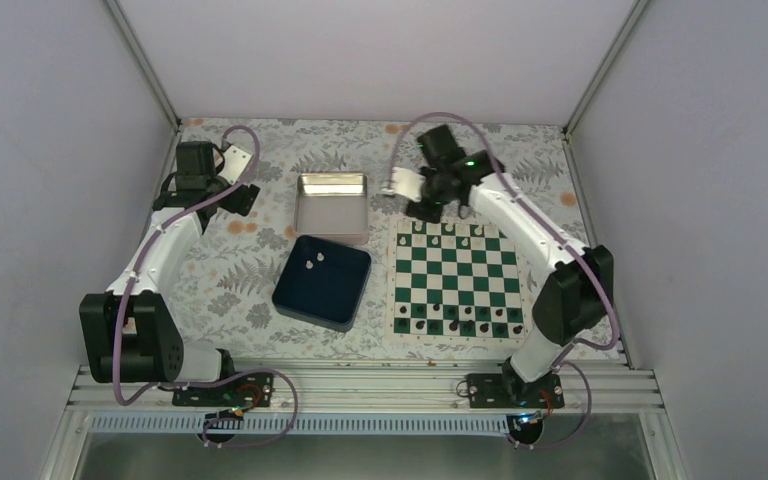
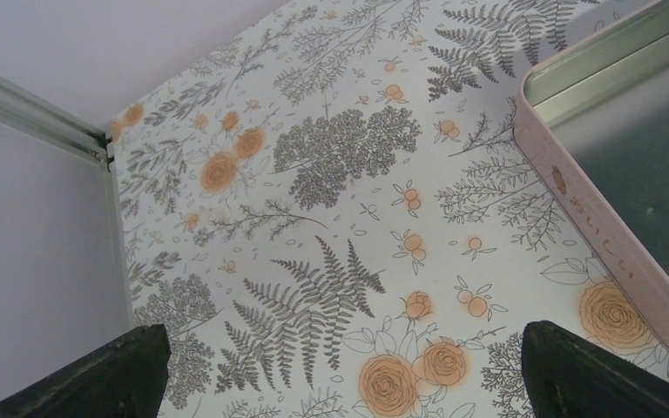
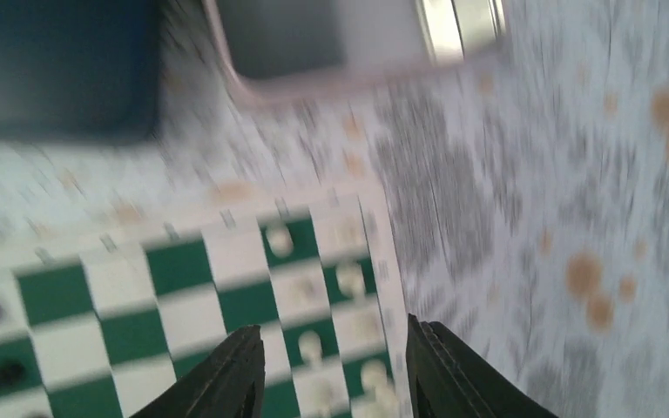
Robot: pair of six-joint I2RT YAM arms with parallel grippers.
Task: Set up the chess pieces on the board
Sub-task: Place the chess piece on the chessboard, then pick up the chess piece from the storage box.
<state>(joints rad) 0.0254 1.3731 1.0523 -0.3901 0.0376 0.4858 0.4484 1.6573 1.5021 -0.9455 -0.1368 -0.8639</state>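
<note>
The green and white board (image 1: 455,279) lies right of centre. Several white chess pieces (image 1: 447,230) stand along its far rows, and black pieces (image 1: 457,324) along its near rows. Two white pieces (image 1: 312,261) lie in the dark blue tray (image 1: 322,281). My right gripper (image 1: 432,207) hovers over the board's far edge. In the blurred right wrist view it (image 3: 332,370) is open and empty, with white pieces (image 3: 311,344) on the squares below. My left gripper (image 1: 243,200) is open and empty above the floral cloth, left of the metal tin (image 1: 332,205); it also shows in the left wrist view (image 2: 340,379).
The tin's pink rim (image 2: 592,226) is at the right of the left wrist view. The enclosure's back corner post (image 2: 35,109) is at its left. White walls close in the table on three sides.
</note>
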